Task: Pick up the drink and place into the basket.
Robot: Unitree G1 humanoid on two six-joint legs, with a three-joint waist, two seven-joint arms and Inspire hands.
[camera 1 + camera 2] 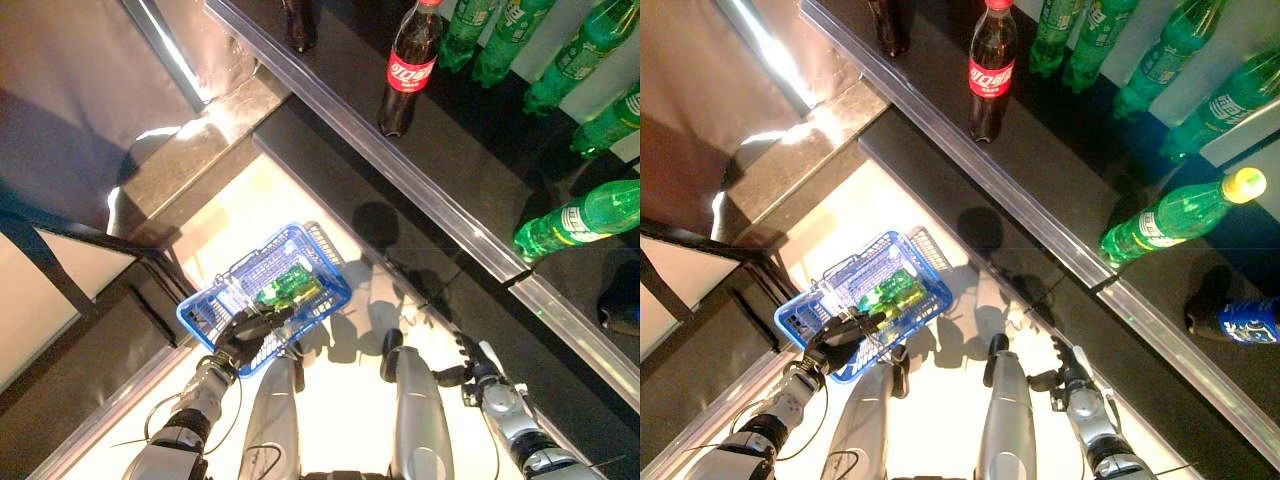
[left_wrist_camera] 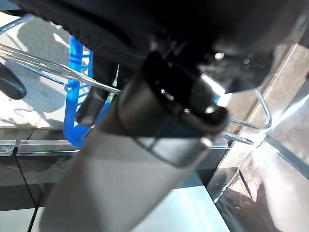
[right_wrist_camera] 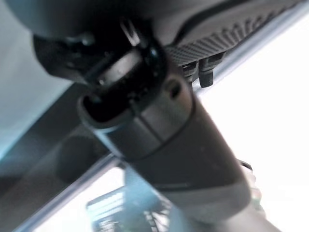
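A blue plastic basket (image 1: 205,318) with a wire handle hangs low in front of me. My left hand (image 1: 243,338) is curled round its near rim and handle; the left wrist view shows the dark fingers (image 2: 91,108) against the blue wall (image 2: 72,87). A green drink bottle (image 1: 290,286) lies inside the basket. My right hand (image 1: 473,366) hangs at the lower right with relaxed fingers, holding nothing, close to the shelf's metal edge (image 1: 470,240).
A dark shelf runs diagonally above the basket. On it stand a cola bottle (image 1: 408,65) and several green bottles (image 1: 580,225), one standing nearest my right hand. A blue-labelled bottle (image 1: 1240,320) lies further right. A dark counter (image 1: 80,350) is at the left.
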